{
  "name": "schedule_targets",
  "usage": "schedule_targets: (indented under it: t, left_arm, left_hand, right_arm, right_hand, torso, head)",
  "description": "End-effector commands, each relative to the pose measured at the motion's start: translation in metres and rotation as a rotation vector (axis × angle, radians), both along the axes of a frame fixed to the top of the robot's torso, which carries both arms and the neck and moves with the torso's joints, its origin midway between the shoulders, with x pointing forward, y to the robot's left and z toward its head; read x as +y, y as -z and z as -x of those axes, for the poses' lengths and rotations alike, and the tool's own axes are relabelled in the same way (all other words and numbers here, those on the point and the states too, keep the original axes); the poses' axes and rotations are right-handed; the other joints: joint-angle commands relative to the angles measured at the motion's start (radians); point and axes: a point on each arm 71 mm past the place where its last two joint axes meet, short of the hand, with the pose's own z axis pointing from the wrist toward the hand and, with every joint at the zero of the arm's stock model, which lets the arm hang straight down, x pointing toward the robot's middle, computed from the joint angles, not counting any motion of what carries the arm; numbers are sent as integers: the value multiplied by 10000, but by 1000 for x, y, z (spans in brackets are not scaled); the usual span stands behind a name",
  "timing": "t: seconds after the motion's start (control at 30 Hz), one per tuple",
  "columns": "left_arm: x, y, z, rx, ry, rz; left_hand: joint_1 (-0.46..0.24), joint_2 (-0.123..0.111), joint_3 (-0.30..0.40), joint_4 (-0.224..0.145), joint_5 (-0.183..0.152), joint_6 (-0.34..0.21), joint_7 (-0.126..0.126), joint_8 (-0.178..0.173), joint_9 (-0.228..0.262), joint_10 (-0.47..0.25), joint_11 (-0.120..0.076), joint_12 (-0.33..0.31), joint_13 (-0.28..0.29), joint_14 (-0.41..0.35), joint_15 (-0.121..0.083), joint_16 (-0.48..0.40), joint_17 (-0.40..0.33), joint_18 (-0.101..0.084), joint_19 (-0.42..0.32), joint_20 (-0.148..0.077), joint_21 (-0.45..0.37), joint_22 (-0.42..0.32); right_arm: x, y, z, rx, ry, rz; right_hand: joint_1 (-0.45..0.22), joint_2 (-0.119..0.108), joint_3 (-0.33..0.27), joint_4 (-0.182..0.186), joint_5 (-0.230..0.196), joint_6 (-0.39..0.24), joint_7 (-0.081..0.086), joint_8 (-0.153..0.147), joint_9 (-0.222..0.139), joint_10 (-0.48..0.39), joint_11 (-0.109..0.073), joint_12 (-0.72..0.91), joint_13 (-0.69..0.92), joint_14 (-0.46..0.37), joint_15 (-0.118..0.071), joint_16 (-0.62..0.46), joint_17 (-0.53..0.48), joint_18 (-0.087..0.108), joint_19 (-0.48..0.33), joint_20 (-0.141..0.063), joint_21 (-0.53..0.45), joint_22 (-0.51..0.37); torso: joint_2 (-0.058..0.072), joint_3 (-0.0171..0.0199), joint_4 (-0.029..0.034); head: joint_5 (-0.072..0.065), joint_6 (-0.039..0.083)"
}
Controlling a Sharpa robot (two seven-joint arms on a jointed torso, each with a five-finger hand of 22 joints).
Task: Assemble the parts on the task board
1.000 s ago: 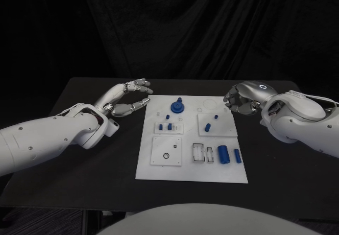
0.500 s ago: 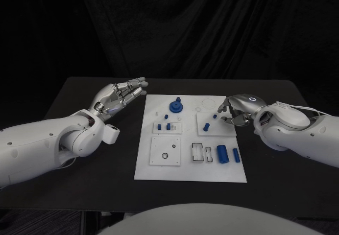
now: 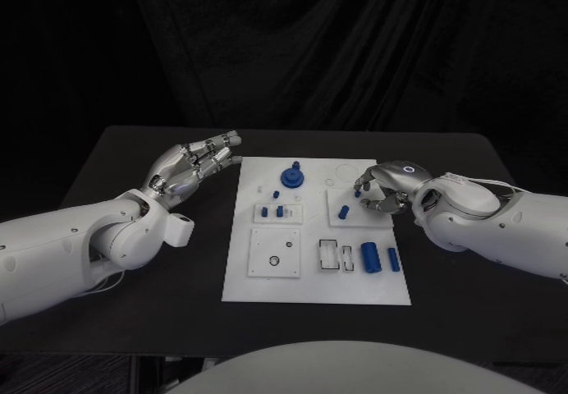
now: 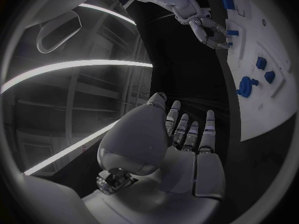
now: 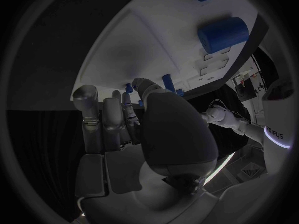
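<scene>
The right hand is hovering with fingers curled loosely downward over the task board, just beside a small blue peg standing in the upper-right block; whether its fingers are touching anything I cannot tell, and nothing looks held. The task board is lying at the desk's centre. At its twelve o'clock a blue knob is standing; toward four o'clock a blue cylinder and a slimmer blue pin are lying loose beside a slotted white tray, whose contents I cannot make out. The left hand is hanging open at ten o'clock, off the board, holding nothing. Risk, as I judge it: curled fingers crowding the peg could tip it or nudge neighbouring pieces.
</scene>
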Motion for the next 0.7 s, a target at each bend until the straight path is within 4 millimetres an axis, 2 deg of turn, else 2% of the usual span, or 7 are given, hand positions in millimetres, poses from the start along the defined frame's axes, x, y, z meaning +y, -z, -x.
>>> schedule_targets:
  t: [0.03,0.2,0.37,0.7]
  left_arm:
    - [-1,-6,2,-558,204,837]
    - [-2,-5,2,-471,229,796]
    - [-3,-3,1,-351,256,732]
    - [-4,0,1,-195,307,666]
  left_hand:
    - [169,17,-102,-3,86,-5,51,-4,-26,-75,14,79,-15,2,81,-40,-14,181,11,85,27,-40]
    - [424,42,-154,-33,233,-19,72,0,-54,-126,41,137,-16,11,109,-40,-21,182,41,142,35,-122]
    - [727,86,-180,-73,385,-98,107,-4,-95,-226,92,165,-23,67,242,-28,-13,176,99,248,50,-189]
    - [952,122,-190,-96,503,-15,155,28,-96,-210,196,294,-11,213,334,5,27,171,227,384,89,-161]
  right_arm:
    - [1,0,0,-233,-165,-44]
    - [2,0,-1,-289,-193,-71]
    - [4,0,-2,-362,-244,-111]
    - [7,1,-6,-508,-320,-161]
  right_hand:
    - [-74,61,-39,-1,-25,-78,23,-10,-9,252,-4,-35,-120,64,49,110,-13,101,153,26,125,1032]
    - [-61,96,-14,-1,-8,-95,44,15,4,530,-35,-55,-299,108,59,171,-31,88,236,33,208,1055]
    - [-71,164,27,29,-32,90,161,143,68,963,-105,-96,-573,136,58,218,-89,77,309,40,250,1070]
    - [260,473,247,-231,125,912,205,651,389,2042,-298,-203,-1105,367,-37,484,-46,-10,676,-49,788,1207]
  torso:
    - [11,1,1]
    - [10,9,8]
    - [-10,16,-11]
    - [-26,5,-3]
  head:
    - [-21,-1]
    - [-47,-1]
    - [-25,-1]
    - [-16,-1]
